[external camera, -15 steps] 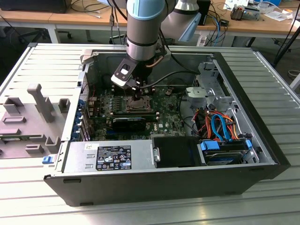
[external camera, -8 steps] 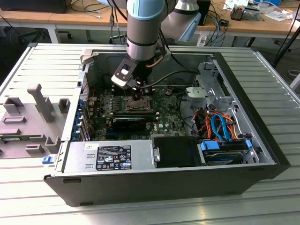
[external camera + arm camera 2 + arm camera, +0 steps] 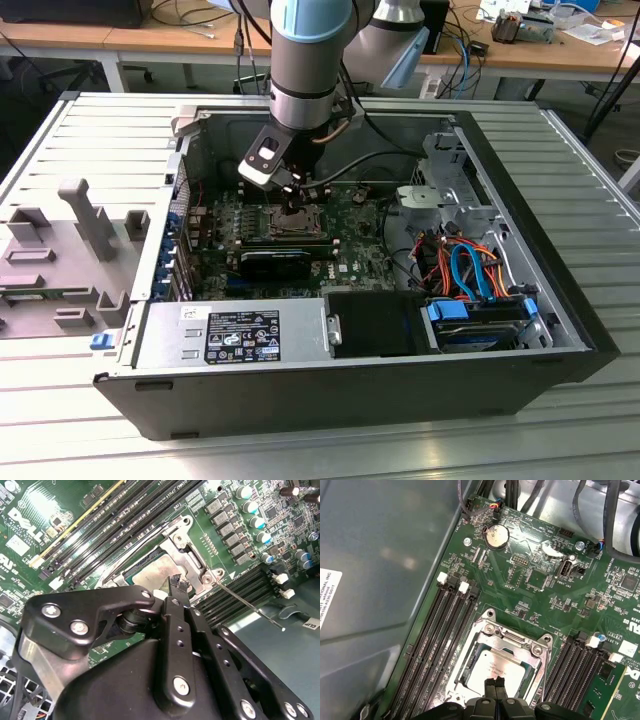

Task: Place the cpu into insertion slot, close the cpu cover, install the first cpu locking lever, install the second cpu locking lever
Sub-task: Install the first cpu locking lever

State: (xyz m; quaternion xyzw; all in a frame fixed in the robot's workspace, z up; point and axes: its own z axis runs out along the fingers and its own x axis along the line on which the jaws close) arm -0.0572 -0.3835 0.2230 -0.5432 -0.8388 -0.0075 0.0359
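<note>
The computer case (image 3: pixel 350 400) lies open on its side on the slatted metal bench (image 3: pixel 60 420). The arm reaches down into it over the far half of the green motherboard (image 3: pixel 350 250). The pincer (image 3: pixel 297 195) hangs right above the insertion slot (image 3: pixel 290 218), which sits towards the exterior view's left of the board.

In the first wrist view the pincer (image 3: pixel 493 681) has its two black fingers pressed together, with nothing seen between them. Their tips are at or just over the near edge of the cpu (image 3: pixel 490 665). Whether they touch it cannot be told.

The cpu lies flat inside the insertion slot (image 3: pixel 470 677), its dull silver top facing up. The silvery cpu cover (image 3: pixel 510 640) appears to lie around the chip, with the chip's top showing through the square window. Whether the cover is fully down cannot be told.

In the second wrist view the pincer (image 3: pixel 177 584) points at the cpu (image 3: pixel 152 575) from above. A thin silver lever rod (image 3: pixel 250 607) runs out from one corner of the socket frame and crosses a bank of long black memory slots (image 3: pixel 245 592).

More memory slots (image 3: pixel 437 640) flank the socket on the other side, and a round coin battery (image 3: pixel 496 535) sits farther along the board. A labelled power supply (image 3: pixel 235 335) fills the near side of the case. Blue and orange cables (image 3: pixel 470 270) lie at the exterior view's right.
</note>
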